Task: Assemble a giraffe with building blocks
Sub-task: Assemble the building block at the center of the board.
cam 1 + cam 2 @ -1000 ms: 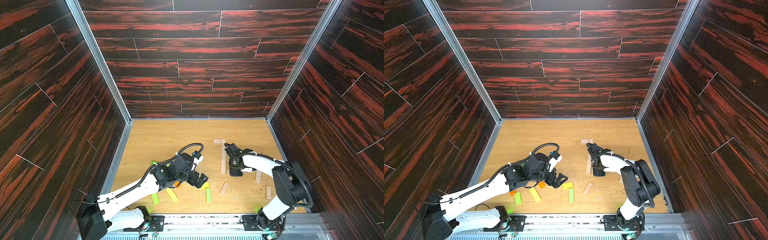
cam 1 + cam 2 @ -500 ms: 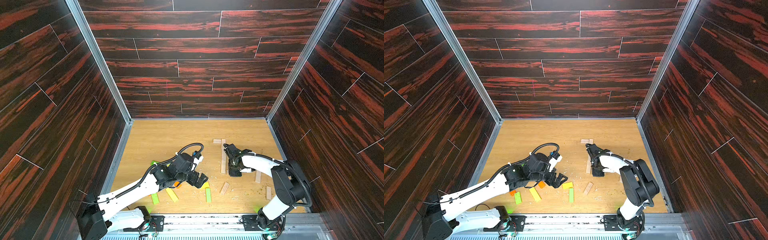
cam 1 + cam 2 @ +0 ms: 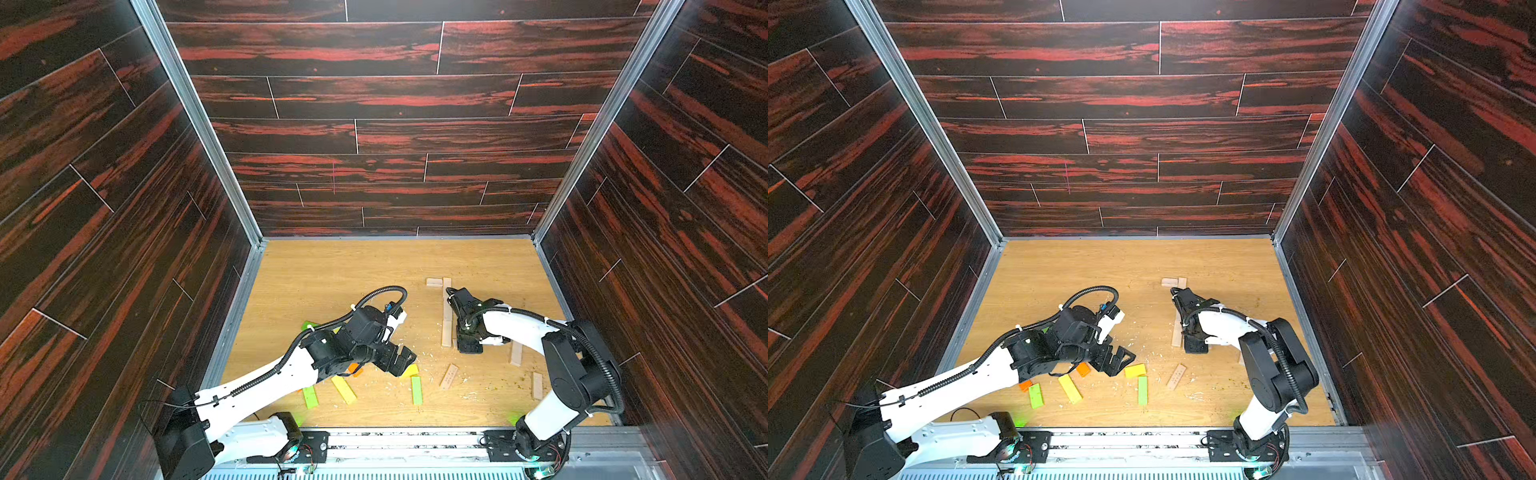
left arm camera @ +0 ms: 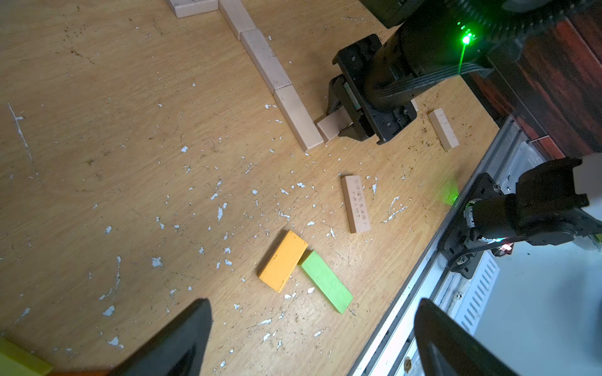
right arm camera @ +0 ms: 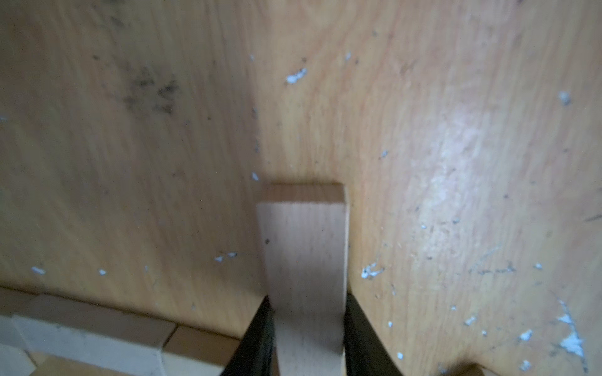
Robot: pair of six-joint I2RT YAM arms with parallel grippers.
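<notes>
Gripping confirmed: pale plank is clamped in right end effector at the bench, just beside the pale plank row (contact unclear). Left end effector is held wide open near yellow plank and green plank.

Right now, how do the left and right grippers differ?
Jaws: the left gripper stands wide open; the right gripper is shut.
Load: the left gripper holds nothing, while the right gripper grips a plain wooden block.
Place: the left gripper hovers by the yellow block and green block; the right gripper sits at the end of the row of plain blocks.
Both are black but only the right one is low over the table.
</notes>
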